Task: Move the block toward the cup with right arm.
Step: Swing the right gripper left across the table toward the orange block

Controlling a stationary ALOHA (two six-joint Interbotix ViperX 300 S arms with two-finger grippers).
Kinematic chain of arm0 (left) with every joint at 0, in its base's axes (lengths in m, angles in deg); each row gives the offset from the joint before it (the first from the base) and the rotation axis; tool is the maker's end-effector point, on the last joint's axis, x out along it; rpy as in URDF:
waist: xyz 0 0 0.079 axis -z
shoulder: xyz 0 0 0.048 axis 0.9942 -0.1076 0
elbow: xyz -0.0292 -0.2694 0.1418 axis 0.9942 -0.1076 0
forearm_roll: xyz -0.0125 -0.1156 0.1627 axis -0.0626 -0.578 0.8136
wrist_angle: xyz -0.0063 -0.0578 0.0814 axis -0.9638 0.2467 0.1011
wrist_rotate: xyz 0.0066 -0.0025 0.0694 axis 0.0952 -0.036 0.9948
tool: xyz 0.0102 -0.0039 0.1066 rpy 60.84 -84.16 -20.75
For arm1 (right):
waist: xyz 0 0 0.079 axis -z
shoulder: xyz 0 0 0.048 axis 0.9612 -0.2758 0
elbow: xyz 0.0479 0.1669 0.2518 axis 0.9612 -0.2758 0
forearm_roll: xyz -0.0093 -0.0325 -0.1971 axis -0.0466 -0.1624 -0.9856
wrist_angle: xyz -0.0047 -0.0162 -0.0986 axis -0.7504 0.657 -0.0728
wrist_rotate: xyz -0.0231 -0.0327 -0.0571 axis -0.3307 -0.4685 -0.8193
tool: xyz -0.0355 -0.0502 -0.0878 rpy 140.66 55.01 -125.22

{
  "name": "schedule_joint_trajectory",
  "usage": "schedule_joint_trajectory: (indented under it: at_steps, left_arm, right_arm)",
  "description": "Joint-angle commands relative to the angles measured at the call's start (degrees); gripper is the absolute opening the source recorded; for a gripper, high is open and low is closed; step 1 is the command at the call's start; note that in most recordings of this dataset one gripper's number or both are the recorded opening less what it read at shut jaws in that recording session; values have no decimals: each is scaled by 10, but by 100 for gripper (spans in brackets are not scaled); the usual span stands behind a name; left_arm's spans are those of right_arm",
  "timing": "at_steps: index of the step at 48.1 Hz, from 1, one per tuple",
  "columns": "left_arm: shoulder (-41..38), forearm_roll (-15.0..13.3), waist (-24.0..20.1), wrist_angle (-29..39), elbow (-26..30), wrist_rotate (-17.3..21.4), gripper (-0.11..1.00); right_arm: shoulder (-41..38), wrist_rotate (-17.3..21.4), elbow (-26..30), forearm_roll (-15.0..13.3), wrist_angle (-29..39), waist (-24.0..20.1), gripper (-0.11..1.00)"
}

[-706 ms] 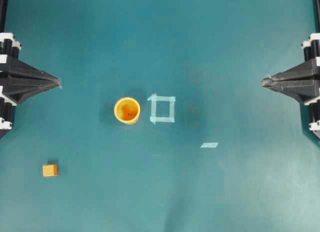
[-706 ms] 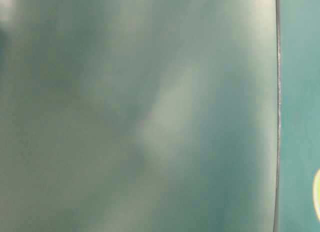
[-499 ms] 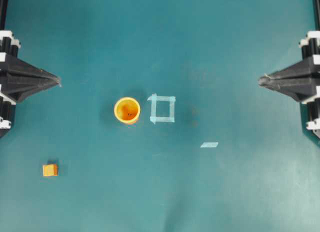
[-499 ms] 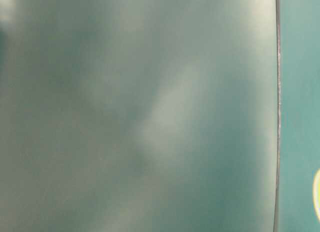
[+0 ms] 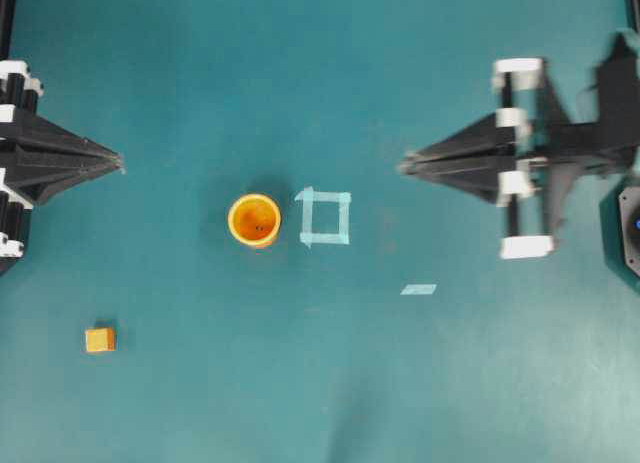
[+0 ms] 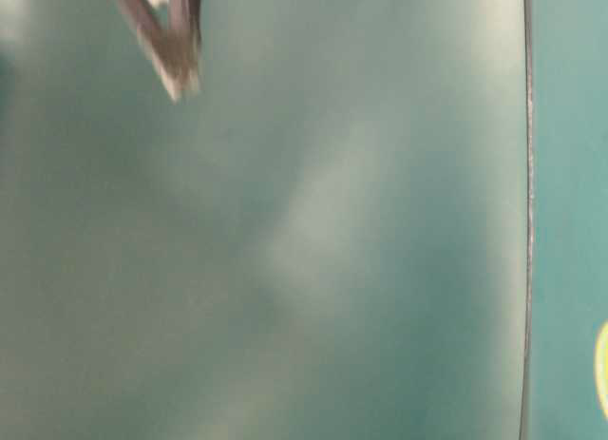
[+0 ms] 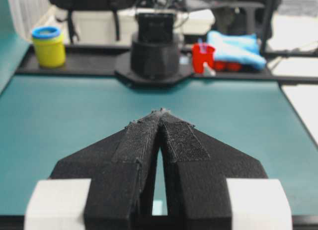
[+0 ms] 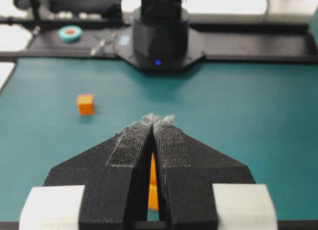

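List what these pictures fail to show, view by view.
- Table-level view: nearly all blur; the cup is out of view.
- Right wrist view: the cup hides behind the closed fingers.
- Overhead view: the right arm is motion-smeared.
- Left wrist view: neither block nor cup appears.

Small orange-tan block flat near worktop's lower-left corner. Round yellow-orange cup upright, mouth open, left of centre, well apart. Black right arm reaching in from right edge.
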Motion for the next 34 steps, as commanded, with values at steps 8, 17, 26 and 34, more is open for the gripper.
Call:
schedule_joint_trajectory:
  at_steps: [8, 17, 26, 34]
  left_arm:
    - [-5, 1, -1, -1, 15, -1, 0]
    - [-5, 1, -1, -1, 15, -1, 0]
    - [-5, 0, -1, 1, 15, -1, 0]
    - [-5, 0, -1, 0, 15, -1, 0]
  right_arm:
    - [-98, 1, 100, 1, -4, -12, 18]
    - [-182, 0, 183, 2, 7, -26, 44]
    - [-254, -1, 273, 1, 56, -42, 53]
    - [-313, -2, 352, 1, 113, -47, 58]
